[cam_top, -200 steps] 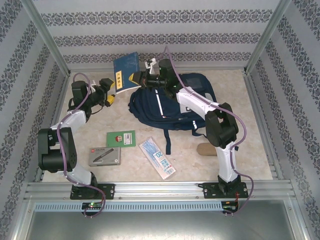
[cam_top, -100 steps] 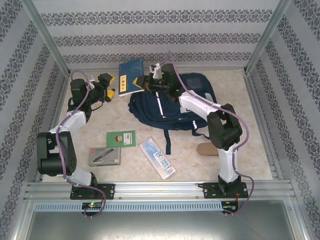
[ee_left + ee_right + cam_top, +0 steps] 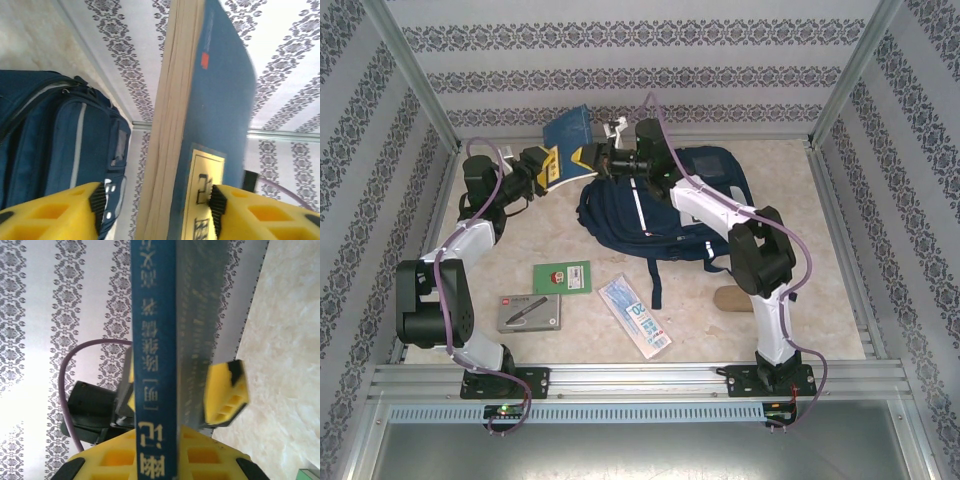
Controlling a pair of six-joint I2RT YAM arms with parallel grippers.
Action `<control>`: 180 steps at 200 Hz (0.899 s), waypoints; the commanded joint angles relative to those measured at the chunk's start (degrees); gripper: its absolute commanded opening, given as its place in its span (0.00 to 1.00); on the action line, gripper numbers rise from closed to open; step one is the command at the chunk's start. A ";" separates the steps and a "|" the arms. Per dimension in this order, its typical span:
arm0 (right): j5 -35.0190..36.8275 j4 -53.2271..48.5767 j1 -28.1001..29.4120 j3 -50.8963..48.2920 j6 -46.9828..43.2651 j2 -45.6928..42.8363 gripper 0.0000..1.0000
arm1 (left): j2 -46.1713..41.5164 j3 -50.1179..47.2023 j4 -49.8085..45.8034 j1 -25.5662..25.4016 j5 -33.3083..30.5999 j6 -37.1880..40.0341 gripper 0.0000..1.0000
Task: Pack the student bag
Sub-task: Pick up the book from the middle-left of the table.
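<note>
The student bag (image 3: 660,210) lies navy-blue on the table at the back centre, also seen at the left of the left wrist view (image 3: 50,135). A thick blue book (image 3: 570,128) hangs in the air left of the bag. My right gripper (image 3: 590,157) is shut on its lower right corner, with the spine (image 3: 155,340) clamped between the yellow fingers (image 3: 155,450). My left gripper (image 3: 550,168) straddles the book's other end (image 3: 220,100). Its jaws (image 3: 156,202) are open: one pad (image 3: 216,205) touches the cover, while the other stands off the page edges.
On the near left of the table lie a green booklet (image 3: 561,276), a grey pen box (image 3: 530,312) and a white-blue packet (image 3: 634,316). A tan object (image 3: 730,298) sits by the right arm. Patterned walls close in the back and sides.
The left gripper has moved up to the book and narrowed its jaws around it. The right gripper has kept hold, and the book has tilted and shifted slightly left.
</note>
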 commanded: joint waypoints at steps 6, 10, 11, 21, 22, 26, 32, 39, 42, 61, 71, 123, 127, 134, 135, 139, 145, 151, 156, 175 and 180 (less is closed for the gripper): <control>-2.30 2.73 0.84 1.42 0.01 0.79 0.00 | 0.65 1.40 8.02 -0.59 1.26 -4.14 0.52; -2.30 2.79 0.80 1.34 -0.03 0.86 0.00 | 0.65 1.40 8.51 -0.52 1.23 -4.60 0.51; -2.30 2.86 0.82 1.33 -0.08 0.90 0.00 | 0.65 1.39 8.56 -0.54 1.22 -4.67 0.51; -2.26 2.68 0.85 1.16 -0.27 0.94 0.00 | 0.61 1.59 9.26 -0.51 1.30 -5.54 0.49; -2.24 2.59 0.85 1.15 -0.33 0.94 0.00 | 0.59 1.62 9.33 -0.53 1.30 -5.63 0.49; -2.21 2.31 0.84 1.15 -0.53 1.02 0.00 | 0.60 1.56 9.67 -0.60 1.35 -5.78 0.48; -2.16 1.90 0.85 1.15 -0.82 1.04 0.00 | 0.53 1.64 9.88 -0.59 1.32 -5.97 0.44; -2.10 1.85 0.84 0.94 -0.98 1.10 0.00 | 0.27 1.72 9.44 -0.55 1.22 -5.95 0.38; -2.01 1.80 0.80 0.95 -1.05 1.09 0.00 | 0.23 1.83 9.12 -0.54 1.21 -5.86 0.35; -1.62 0.09 0.46 0.61 -2.43 1.02 0.16 | -0.63 1.92 6.91 -0.54 0.71 -4.62 0.16; -1.10 -2.42 0.17 0.46 -4.59 0.62 0.32 | -1.28 2.20 4.39 -0.55 0.37 -3.02 0.08; 15.25 -34.77 -2.96 -0.61 -28.19 -4.97 0.45 | -5.08 5.88 -17.88 -0.55 -1.56 13.50 0.00; 17.49 -37.77 -3.02 -0.12 -30.15 -5.11 0.44 | -5.40 6.13 -19.28 -0.55 -1.62 14.68 0.00; 20.95 -42.68 -3.10 1.09 -33.69 -5.08 0.44 | -5.81 6.45 -21.44 -0.55 -1.92 16.60 0.00; 21.45 -43.47 -3.11 1.30 -34.13 -5.06 0.44 | -5.87 6.50 -21.89 -0.55 -1.99 16.91 0.00; 23.35 -45.93 -3.05 2.11 -35.94 -4.92 0.44 | -6.05 6.76 -23.38 -0.51 -2.30 18.04 0.00; 26.54 -49.66 -2.89 3.42 -38.66 -4.55 0.43 | -6.44 7.03 -25.45 -0.55 -2.88 19.71 0.00; 28.64 -51.96 -2.77 4.19 -40.31 -4.23 0.43 | -6.78 7.29 -27.19 -0.55 -3.39 21.22 0.00; 30.26 -53.88 -2.68 4.98 -41.59 -3.81 0.42 | -7.11 7.42 -28.41 -0.53 -3.72 22.27 0.00; 35.05 -59.54 -1.87 8.28 -45.75 -1.46 0.42 | -8.04 7.52 -31.32 -0.51 -4.52 24.80 0.00; 36.40 -60.82 -1.52 9.42 -46.71 -0.75 0.42 | -8.19 7.61 -31.98 -0.47 -4.63 25.57 0.00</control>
